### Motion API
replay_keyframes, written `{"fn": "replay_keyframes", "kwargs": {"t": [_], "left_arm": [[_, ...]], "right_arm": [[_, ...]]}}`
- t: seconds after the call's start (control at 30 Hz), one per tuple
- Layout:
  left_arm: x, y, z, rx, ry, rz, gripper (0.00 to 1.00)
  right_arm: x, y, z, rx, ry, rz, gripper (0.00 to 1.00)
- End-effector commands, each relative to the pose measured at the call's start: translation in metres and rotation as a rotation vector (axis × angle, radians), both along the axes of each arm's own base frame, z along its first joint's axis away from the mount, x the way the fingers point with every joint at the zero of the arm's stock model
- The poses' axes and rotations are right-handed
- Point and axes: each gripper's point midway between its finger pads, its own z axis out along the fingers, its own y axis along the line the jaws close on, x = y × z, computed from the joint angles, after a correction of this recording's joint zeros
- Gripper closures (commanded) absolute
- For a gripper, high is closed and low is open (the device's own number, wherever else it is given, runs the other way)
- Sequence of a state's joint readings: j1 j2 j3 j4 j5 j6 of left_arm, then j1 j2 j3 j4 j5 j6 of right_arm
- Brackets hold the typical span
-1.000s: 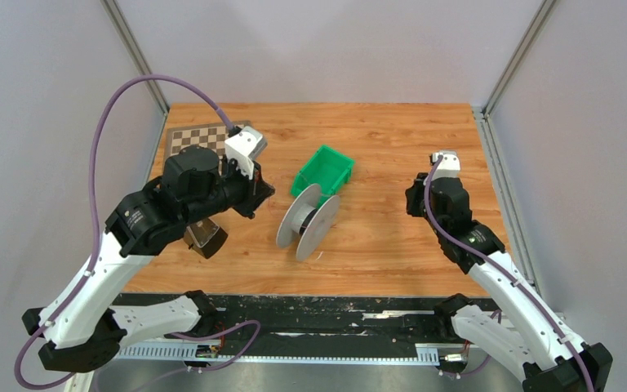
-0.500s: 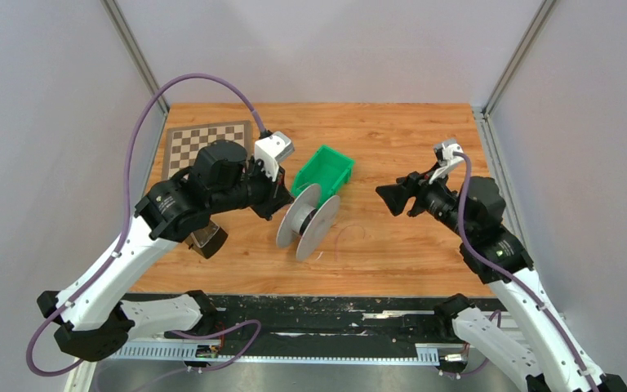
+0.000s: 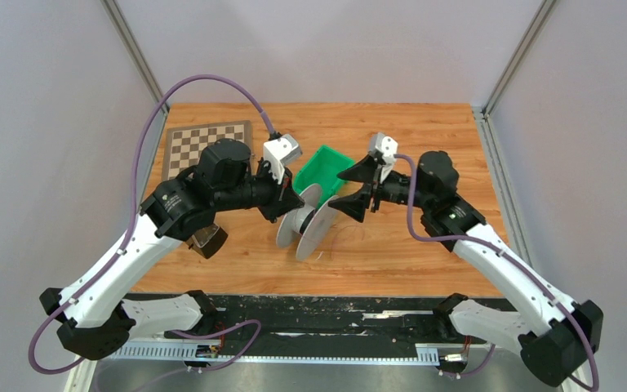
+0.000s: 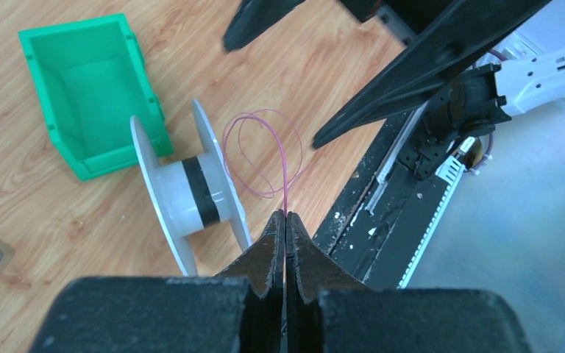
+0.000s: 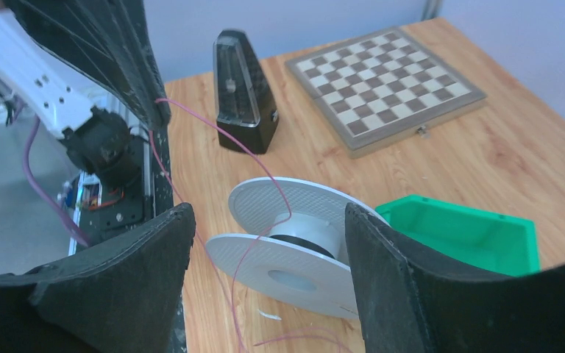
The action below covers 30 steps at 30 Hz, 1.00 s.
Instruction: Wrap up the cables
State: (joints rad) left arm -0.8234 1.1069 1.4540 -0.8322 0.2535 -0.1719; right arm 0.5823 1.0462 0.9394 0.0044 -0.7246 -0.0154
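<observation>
The pale grey two-disc spool (image 3: 307, 220) stands on its rims on the wooden table, just in front of a green bin. A hair-thin pink cable (image 4: 285, 184) curls in loose loops on the wood beside the spool and runs up into my left gripper (image 4: 285, 217), which is shut on it. In the top view my left gripper (image 3: 286, 204) hangs over the spool's left disc. My right gripper (image 3: 354, 193) is open, its jaws spread wide at the spool's right side. In the right wrist view the spool (image 5: 301, 250) sits between and beyond the fingers, untouched.
The green bin (image 3: 327, 169) lies behind the spool. A chessboard (image 3: 204, 141) sits at the back left, and a dark metronome (image 3: 206, 238) stands at the front left under my left arm. The table's black front rail (image 3: 335, 314) runs along the near edge.
Both arms have swung in towards the spool from the sides. My right gripper has opened wide on the way. My left gripper has stayed shut.
</observation>
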Motion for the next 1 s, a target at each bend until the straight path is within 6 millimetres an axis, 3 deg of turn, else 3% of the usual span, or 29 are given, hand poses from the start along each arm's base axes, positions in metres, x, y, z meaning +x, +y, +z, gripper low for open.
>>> {"fn": "replay_keyframes", "kwargs": {"t": [0.0,0.17,0.23,0.27,0.33,0.4,0.5,0.63,0.73,0.77,0.8,0.97], "left_arm": [[-0.006,-0.009,0.009,-0.044,-0.02,-0.069,1.0],[-0.013,-0.015,0.0,-0.052,0.029,-0.104,1.0],[-0.013,-0.015,-0.004,-0.048,0.039,-0.107,1.0],[-0.013,-0.015,-0.006,-0.043,0.041,-0.103,1.0],[-0.011,-0.014,-0.007,-0.038,0.04,-0.089,1.0],[-0.008,-0.011,-0.005,-0.038,0.033,-0.066,0.95],[-0.006,-0.006,0.004,-0.062,-0.001,-0.032,0.71],[-0.007,-0.003,0.011,-0.116,-0.064,-0.032,0.52],[-0.011,-0.003,0.025,-0.202,-0.125,-0.042,0.44],[-0.011,-0.004,0.019,-0.206,-0.121,-0.045,0.41],[-0.013,-0.004,0.027,-0.245,-0.15,-0.049,0.39],[-0.009,-0.004,0.025,-0.294,-0.186,-0.031,0.34]], "right_arm": [[-0.006,0.026,0.029,0.019,-0.183,0.122,0.26],[-0.003,0.048,0.011,-0.035,-0.209,0.098,0.28],[-0.007,0.054,0.009,-0.039,-0.216,0.11,0.36],[-0.008,0.055,0.01,-0.037,-0.214,0.107,0.48],[-0.003,0.052,0.017,-0.02,-0.199,0.056,0.82],[0.004,0.044,0.031,0.014,-0.175,-0.035,0.99],[0.001,0.029,0.061,0.097,-0.138,-0.11,1.0],[-0.016,0.015,0.099,0.214,-0.079,-0.127,1.0],[-0.018,0.005,0.119,0.282,-0.053,-0.165,1.0],[-0.02,0.002,0.125,0.309,-0.043,-0.171,1.0],[-0.022,0.001,0.131,0.33,-0.039,-0.17,1.0],[-0.031,-0.008,0.16,0.452,0.002,-0.163,1.0]]}}
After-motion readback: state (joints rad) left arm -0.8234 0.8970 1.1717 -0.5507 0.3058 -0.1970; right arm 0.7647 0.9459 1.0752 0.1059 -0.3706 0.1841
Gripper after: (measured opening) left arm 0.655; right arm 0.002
